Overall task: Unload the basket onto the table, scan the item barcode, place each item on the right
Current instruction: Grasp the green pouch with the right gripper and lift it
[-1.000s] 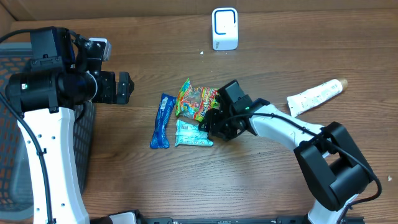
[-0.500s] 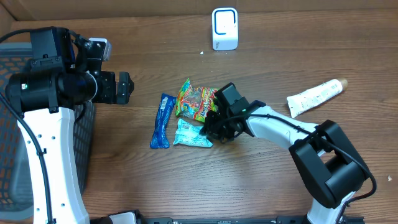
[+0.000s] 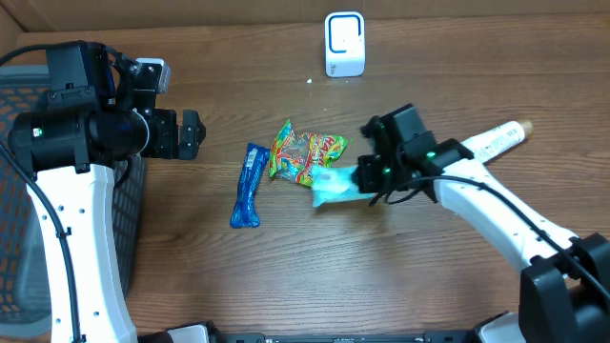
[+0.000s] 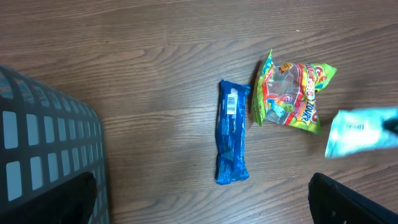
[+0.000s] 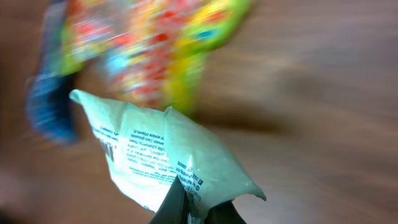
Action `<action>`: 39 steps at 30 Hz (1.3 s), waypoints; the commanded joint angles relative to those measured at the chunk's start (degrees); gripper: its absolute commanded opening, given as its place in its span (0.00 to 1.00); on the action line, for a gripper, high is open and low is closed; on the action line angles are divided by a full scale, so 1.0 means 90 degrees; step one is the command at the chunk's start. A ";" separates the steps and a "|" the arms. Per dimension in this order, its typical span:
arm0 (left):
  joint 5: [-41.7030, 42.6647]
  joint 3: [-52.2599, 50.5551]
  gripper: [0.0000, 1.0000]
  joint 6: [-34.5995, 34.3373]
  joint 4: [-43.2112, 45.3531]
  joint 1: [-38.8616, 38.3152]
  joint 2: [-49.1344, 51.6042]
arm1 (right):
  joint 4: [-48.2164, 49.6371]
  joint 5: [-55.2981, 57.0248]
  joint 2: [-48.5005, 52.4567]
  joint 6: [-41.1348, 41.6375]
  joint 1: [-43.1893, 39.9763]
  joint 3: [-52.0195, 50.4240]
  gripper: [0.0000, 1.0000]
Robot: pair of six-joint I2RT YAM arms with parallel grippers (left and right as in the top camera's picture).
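Right wrist view: gummy bag (image 5: pixel 155 43) and blue bar (image 5: pixel 46 106) smeared beyond reading. Left wrist view: pale packet (image 4: pixel 357 132) blurred, cut by the right edge, print unreadable.

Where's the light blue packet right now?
In the overhead view, the light blue packet is pinched in the right pincer near the middle of the table, just right of the colourful candy bag and left of the white tube.
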 commanded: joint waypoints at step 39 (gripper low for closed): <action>0.0053 0.0041 1.00 0.0029 0.0007 0.0000 -0.0002 | 0.0408 -0.1163 0.1413 -0.0262 -0.1695 -0.0289 0.16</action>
